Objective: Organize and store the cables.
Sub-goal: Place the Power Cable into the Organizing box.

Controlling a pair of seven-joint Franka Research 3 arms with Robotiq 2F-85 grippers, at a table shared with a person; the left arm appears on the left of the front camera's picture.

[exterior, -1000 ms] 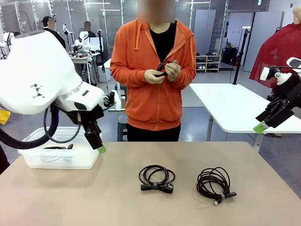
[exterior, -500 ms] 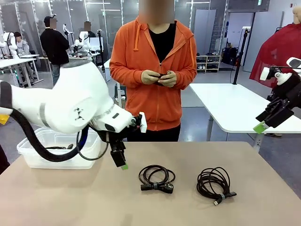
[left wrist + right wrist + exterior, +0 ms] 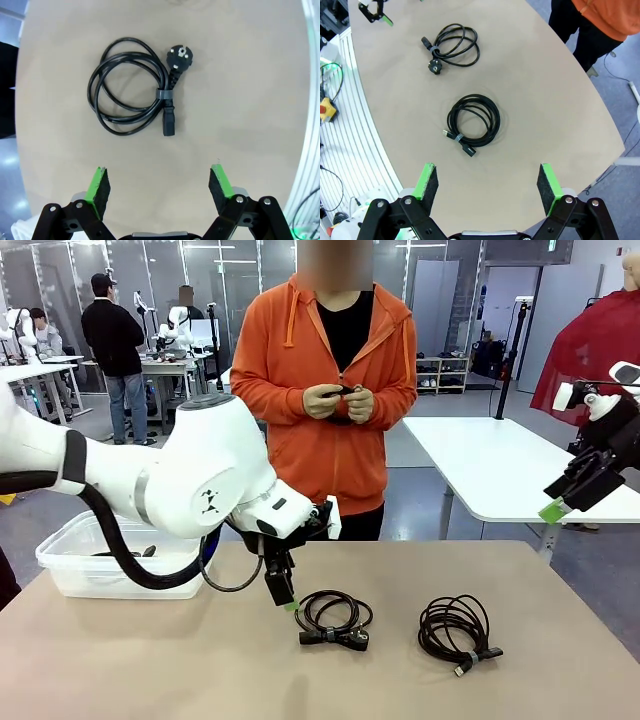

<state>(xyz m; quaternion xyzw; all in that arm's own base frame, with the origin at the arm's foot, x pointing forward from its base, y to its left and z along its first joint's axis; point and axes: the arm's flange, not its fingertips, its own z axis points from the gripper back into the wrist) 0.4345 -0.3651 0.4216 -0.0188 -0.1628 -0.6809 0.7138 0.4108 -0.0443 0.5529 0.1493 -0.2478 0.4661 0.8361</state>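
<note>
Tan table (image 3: 150, 665): cables (image 3: 335, 637), clear bin (image 3: 90, 582)

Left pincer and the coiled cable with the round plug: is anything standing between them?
Nothing visible does. The left pincer hangs open above bare table, and the cable lies flat just ahead of it with no object in between. The other coil lies apart, off to the side.

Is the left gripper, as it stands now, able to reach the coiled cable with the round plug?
Probably yes. The open left gripper hangs above the table just short of the coiled cable, and nothing lies between them.
</note>
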